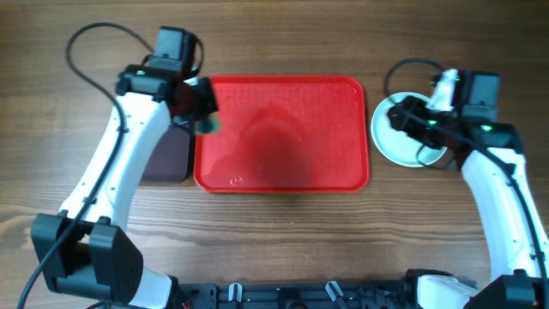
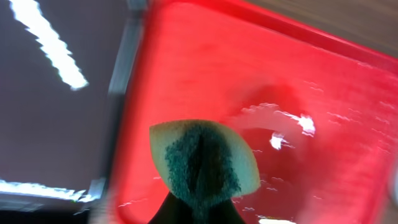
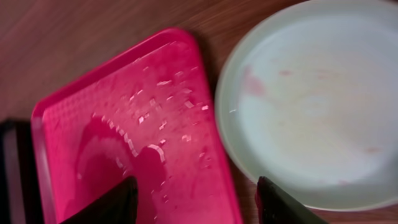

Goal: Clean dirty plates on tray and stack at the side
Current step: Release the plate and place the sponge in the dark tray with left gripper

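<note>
The left gripper (image 1: 202, 110) is clamped on a sponge (image 1: 209, 125) in the upper left of the overhead frame, right at the left rim of the red tray (image 1: 283, 133). In the left wrist view the dark gripper (image 2: 196, 214) rises from the bottom edge and pinches the sponge (image 2: 202, 165) so that it folds. The sponge has a pale yellow body and a dark green scouring face, and it hangs over the tray's left part. The red tray (image 2: 298, 93) fills the centre and right of that frame and shows bright wet glints. To the left of it lies the dark surface of the black tray (image 2: 56, 124), which in the overhead view sits partly under the left arm (image 1: 167, 159).

The right gripper (image 1: 405, 117) is at the upper right of the overhead frame, above a plate (image 1: 390, 148). In the right wrist view its dark fingers (image 3: 109, 205) stand well apart at the bottom edge, with the gripper (image 3: 196, 208) over the tray's right rim.

The plate (image 3: 311, 106) is pale turquoise with faint reddish smears. It lies on the wooden table (image 1: 283, 240) just beside the tray's right edge, off the tray. Whether more plates lie under it cannot be told
</note>
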